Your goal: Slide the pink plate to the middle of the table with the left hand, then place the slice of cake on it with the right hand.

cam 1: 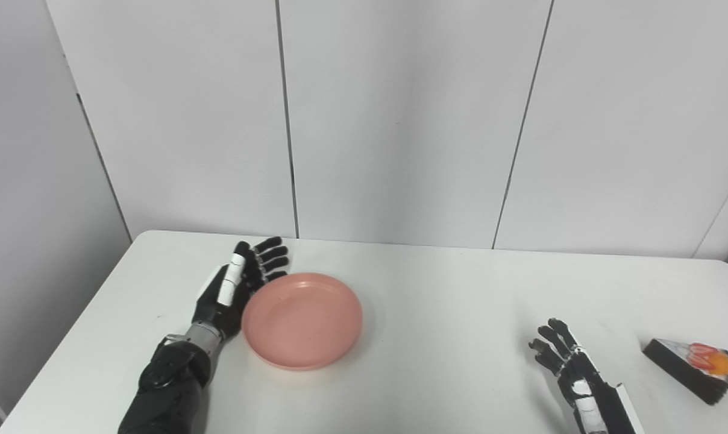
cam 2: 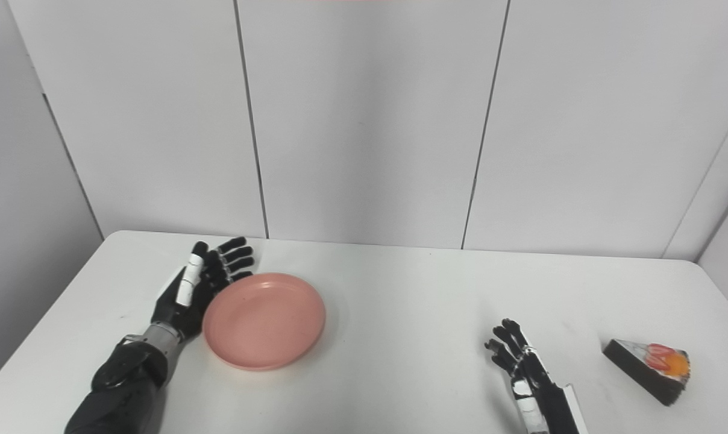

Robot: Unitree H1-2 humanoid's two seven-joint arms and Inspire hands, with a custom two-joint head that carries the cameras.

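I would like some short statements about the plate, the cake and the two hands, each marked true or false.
1. The left hand is against the left rim of the pink plate. True.
2. The slice of cake lies on the plate. False: it lies on the table, far right of the plate.
3. The right hand holds the cake. False: it is open, holds nothing, and is left of the cake.
4. The plate is empty. True.
5. The cake has orange and red topping. True.
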